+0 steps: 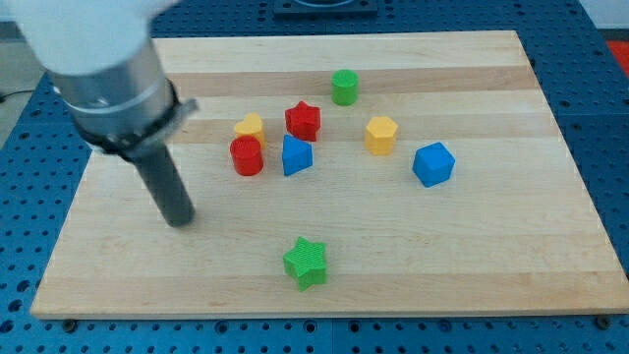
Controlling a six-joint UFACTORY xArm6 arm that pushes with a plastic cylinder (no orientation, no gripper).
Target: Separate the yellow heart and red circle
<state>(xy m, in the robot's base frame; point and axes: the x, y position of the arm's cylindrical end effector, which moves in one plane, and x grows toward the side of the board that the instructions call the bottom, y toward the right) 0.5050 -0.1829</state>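
Observation:
The yellow heart (250, 127) and the red circle (247, 155) sit touching each other left of the board's middle, the heart just above the circle. My tip (180, 220) rests on the board to the lower left of the red circle, a short gap away. The arm's grey body fills the view's top left and hides part of the board there.
A blue triangle (296, 155) lies right of the red circle and a red star (303, 121) right of the heart. A green cylinder (344, 88), yellow hexagon (381, 135), blue cube (432, 164) and green star (306, 262) are spread on the wooden board (491, 256).

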